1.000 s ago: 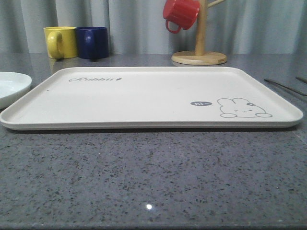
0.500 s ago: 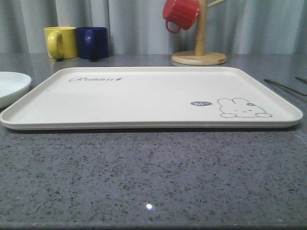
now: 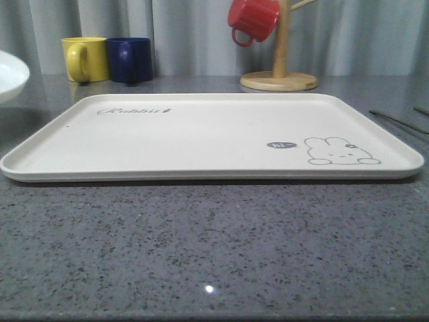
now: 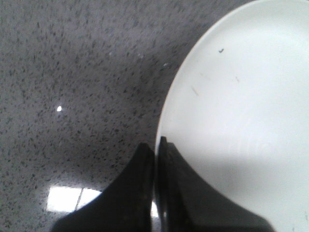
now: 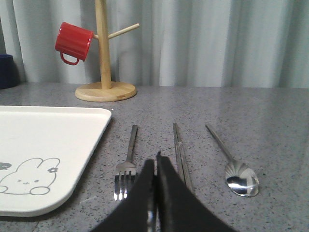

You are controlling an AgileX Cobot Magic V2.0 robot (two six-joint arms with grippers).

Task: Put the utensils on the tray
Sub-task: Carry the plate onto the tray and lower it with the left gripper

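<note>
The cream tray with the rabbit drawing lies flat mid-table, and its corner shows in the right wrist view. To its right on the grey counter lie a fork, a knife and a spoon, side by side. Thin handles show at the front view's right edge. My right gripper hovers shut and empty between the fork and the knife. My left gripper is shut on the rim of a round white plate, which hangs above the counter at the far left.
A yellow mug and a dark blue mug stand at the back left. A wooden mug tree with a red mug hanging on it stands at the back, behind the tray. A curtain closes off the rear.
The white plate has risen off the counter at the far left and shifted further left. The tray and the utensils have not moved.
</note>
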